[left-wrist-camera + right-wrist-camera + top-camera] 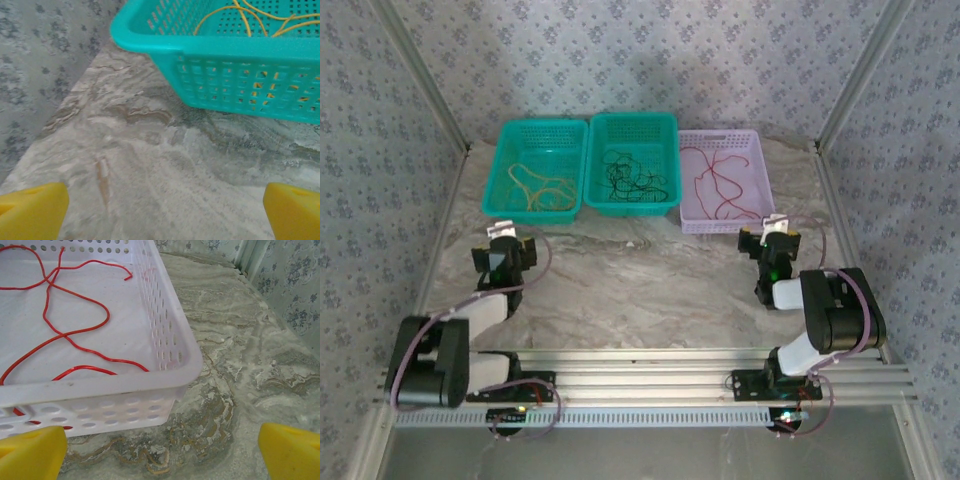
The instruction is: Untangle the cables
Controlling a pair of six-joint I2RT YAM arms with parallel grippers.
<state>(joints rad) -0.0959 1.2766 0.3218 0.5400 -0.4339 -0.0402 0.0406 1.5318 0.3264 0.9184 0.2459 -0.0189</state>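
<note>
we are looking at the left arm (pixel 440 352) and the right arm (pixel 832 312), both wearing black joint housings and white links, each trailing a mauve-grey cable (pixel 397 352). the left pincer (pixel 503 236) and the right pincer (pixel 776 228) are showing yellow fingertips (pixel 30 212). green lights (pixel 772 270) are glowing by the wrists; red wires (pixel 525 420) are curling at the black bases (pixel 515 386).

Yellow cables (pixel 544 188), black cables (pixel 632 179), red cables (pixel 718 188), loosely looped, well apart
</note>
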